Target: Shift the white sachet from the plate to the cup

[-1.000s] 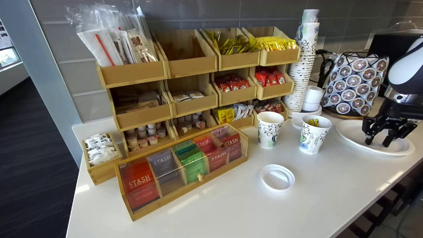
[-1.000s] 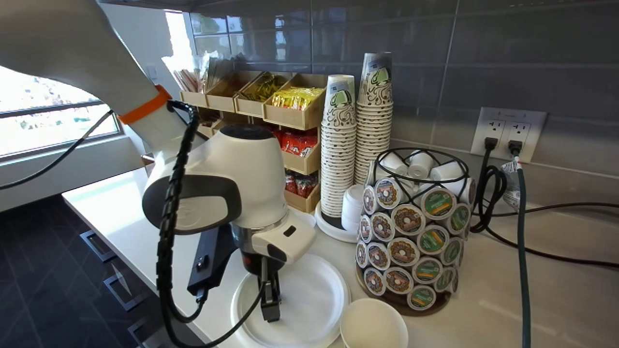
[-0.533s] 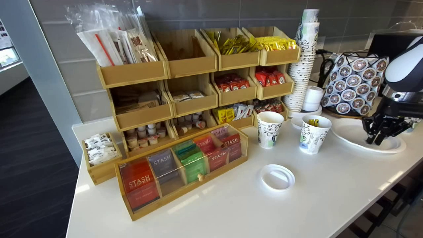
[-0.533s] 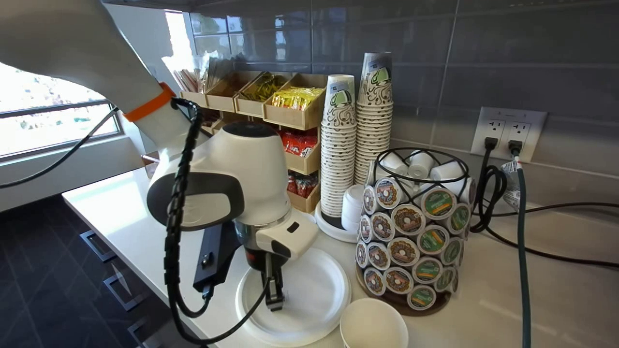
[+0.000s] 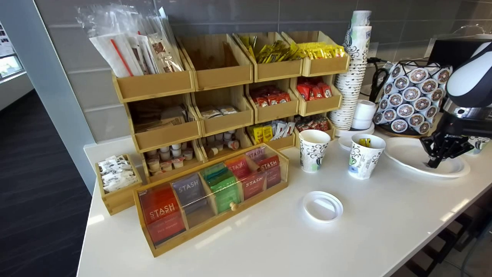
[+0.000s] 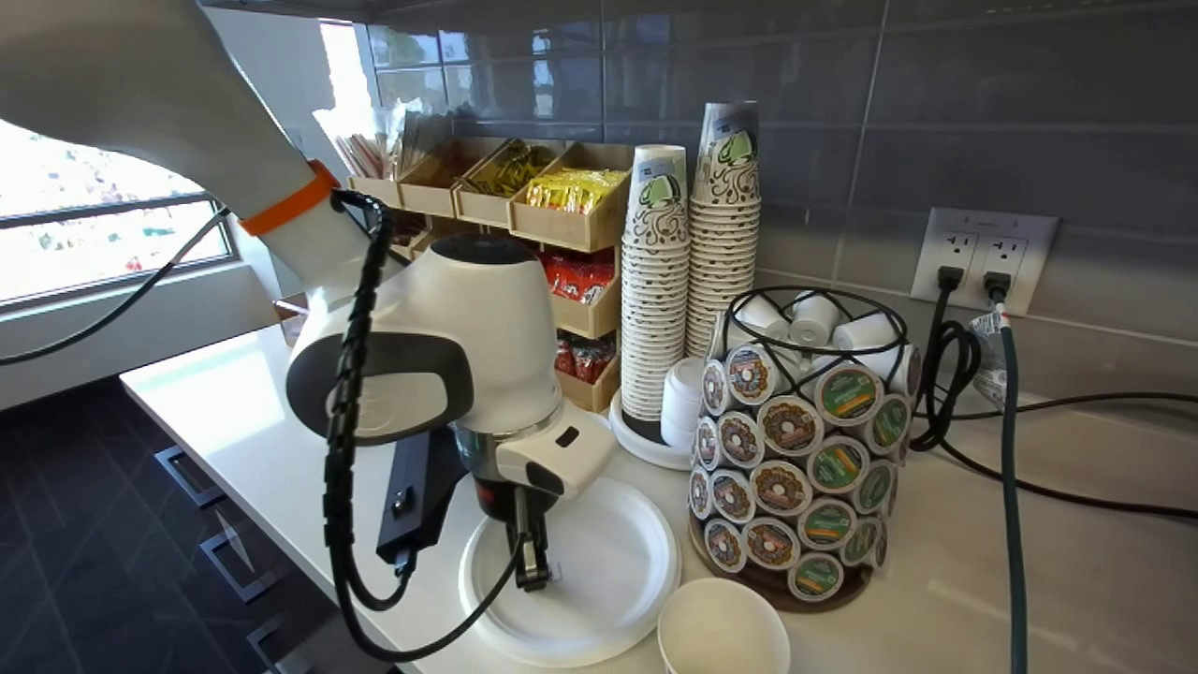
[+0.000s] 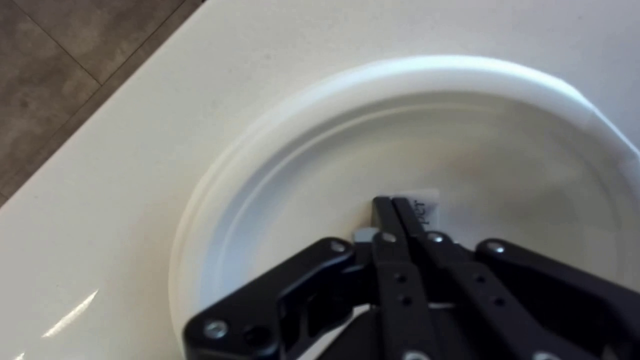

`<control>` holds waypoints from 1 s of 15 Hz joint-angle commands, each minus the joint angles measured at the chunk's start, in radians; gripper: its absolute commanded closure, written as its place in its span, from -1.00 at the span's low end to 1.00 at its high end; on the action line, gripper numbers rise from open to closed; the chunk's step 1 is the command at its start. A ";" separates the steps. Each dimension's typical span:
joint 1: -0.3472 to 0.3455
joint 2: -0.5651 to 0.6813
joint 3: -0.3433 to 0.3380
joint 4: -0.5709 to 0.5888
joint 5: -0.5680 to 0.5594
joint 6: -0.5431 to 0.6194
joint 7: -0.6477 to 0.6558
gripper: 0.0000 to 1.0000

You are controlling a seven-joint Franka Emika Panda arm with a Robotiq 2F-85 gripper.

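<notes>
"One sachet (image 7: 425,200), correct?"

"One, on one wide white plate (image 6: 613,552), just at the tips of one gripper (image 7: 391,201)."

"And the fingers (image 7: 384,215)?"

"Closed, tips together side by side. Pinching the sachet or not: impossible to tell."

"How many cups?"

"One short white cup (image 6: 723,627), upright, just beside the plate, to the near right in an exterior view. Two printed cups (image 5: 313,152), left of the plate in an exterior view, something yellow (image 5: 364,142) inside the right-hand one. Two tall cup stacks (image 6: 656,309), far, side by side."

"Other counts?"

"Twelve wooden bins (image 5: 226,122), in three rows of four. One tea box (image 5: 215,219), near left. One white disc (image 5: 323,206), near. One rack of pods (image 6: 763,590)."

"And the look of the sachet?"

"White, small, dark print reading 'per' on the end right of the fingers in the wrist view; otherwise hidden."
</notes>
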 commanded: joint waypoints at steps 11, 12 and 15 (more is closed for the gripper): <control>0.031 -0.112 -0.047 -0.033 -0.175 -0.009 0.038 1.00; 0.027 -0.133 -0.045 -0.037 -0.182 -0.015 0.029 1.00; 0.025 -0.228 -0.030 -0.064 -0.163 -0.054 -0.018 1.00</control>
